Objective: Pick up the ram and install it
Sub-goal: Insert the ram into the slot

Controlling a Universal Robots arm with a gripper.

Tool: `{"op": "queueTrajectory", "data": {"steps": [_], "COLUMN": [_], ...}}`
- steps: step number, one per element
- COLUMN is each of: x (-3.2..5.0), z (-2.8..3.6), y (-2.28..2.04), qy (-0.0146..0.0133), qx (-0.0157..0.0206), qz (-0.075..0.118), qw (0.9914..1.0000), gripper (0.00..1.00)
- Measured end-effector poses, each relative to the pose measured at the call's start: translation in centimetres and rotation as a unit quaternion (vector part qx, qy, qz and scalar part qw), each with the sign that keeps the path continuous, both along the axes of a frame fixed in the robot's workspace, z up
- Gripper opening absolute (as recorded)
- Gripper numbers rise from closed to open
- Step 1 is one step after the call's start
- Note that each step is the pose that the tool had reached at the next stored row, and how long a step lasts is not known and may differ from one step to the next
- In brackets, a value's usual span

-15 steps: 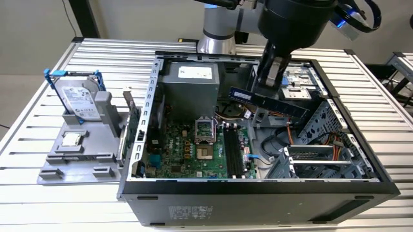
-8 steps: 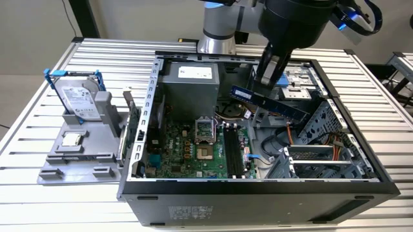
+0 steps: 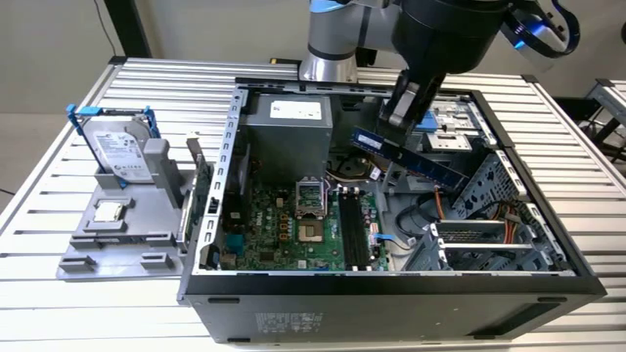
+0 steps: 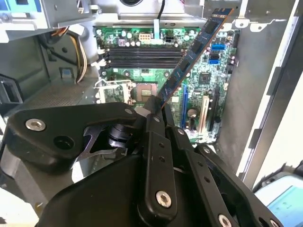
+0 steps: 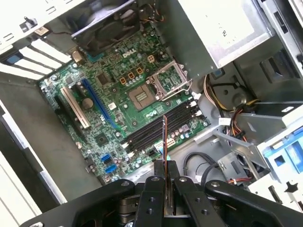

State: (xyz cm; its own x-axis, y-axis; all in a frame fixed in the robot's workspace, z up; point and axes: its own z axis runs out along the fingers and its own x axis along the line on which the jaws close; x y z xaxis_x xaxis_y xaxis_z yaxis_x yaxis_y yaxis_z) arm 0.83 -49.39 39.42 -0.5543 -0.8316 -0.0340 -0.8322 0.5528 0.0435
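The fingers point(image 5: 152, 193) pinch the ram point(image 3: 406, 158) near its middle, its long axis tilted, above and askew to the black slots point(image 3: 354, 231).

Robotics lab workbench: open black metal computer case point(image 3: 391, 308) sitting on ribbed aluminium slat table point(image 3: 88, 315), grey plastic parts fixture point(image 3: 127, 242) standing beside, silver-grey robot arm point(image 3: 333, 37) reaching in.

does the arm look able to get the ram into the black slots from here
Probably yes: the pincer grips the ram over the open case, and the black slots below lie bare, nothing across them.
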Motion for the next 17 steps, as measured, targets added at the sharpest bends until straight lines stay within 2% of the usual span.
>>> {"op": "queueTrajectory", "data": {"steps": [5,9,13,15,17], "x": [0.00,0.00,0.00,0.00,0.00], "z": [0.00,0.00,0.00,0.00,0.00], "y": [0.00,0.00,0.00,0.00,0.00], "qy": [0.0000,0.0000,0.0000,0.0000,0.0000], "qx": [0.0000,0.0000,0.0000,0.0000,0.0000], "qz": [-0.036,-0.068,-0.101,-0.117,-0.134], "qw": [0.99936,0.99771,0.99490,0.99315,0.99092], "gripper": [0.00,0.00,0.00,0.00,0.00]}}
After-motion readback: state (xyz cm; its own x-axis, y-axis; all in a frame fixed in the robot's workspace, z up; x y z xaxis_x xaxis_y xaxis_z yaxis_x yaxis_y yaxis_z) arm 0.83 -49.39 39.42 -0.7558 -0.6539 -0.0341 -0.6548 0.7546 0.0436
